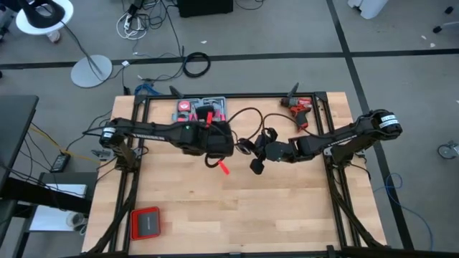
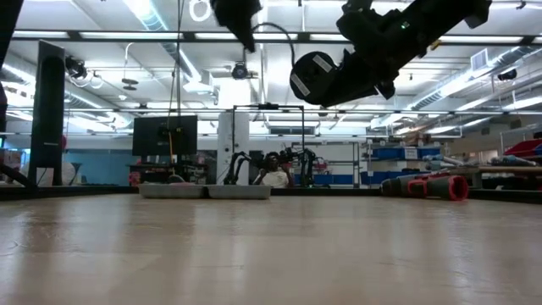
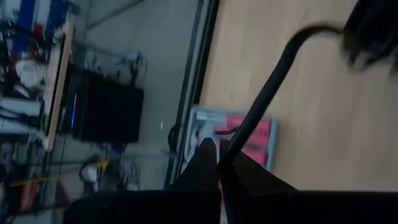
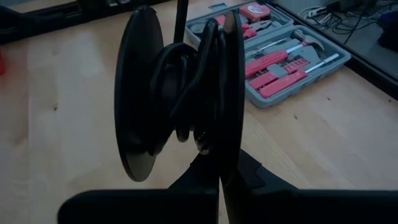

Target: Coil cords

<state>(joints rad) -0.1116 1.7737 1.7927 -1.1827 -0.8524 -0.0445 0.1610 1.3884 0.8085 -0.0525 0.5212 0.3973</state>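
The cord is a thin black cable (image 1: 247, 112). Part of it is wound on a black two-disc spool (image 4: 180, 93), which hangs high above the table in the low view (image 2: 313, 76). From the spool the cable arcs over to my left gripper (image 1: 224, 129), which is shut on it above the table's far middle (image 3: 219, 167). My right gripper (image 1: 271, 150) comes in from the right and is shut on the spool (image 4: 220, 177). Both are well clear of the tabletop. My left gripper pinches a single strand of the cable (image 3: 231, 149) between its two fingertips. The cable runs on from the fingers, clear of the table, to the spool. My right gripper pinches the rim of one spool disc (image 4: 229, 146) between its two fingers, slanting down from the table's right side. The spool is lifted clear with its discs on edge.
An open grey tool case (image 1: 202, 109) with pink-handled tools lies at the table's far edge, below my left gripper. A red drill (image 1: 300, 111) lies far right, and a red and grey box (image 1: 145, 222) near left. Bare wood (image 1: 237, 208) fills the near half.
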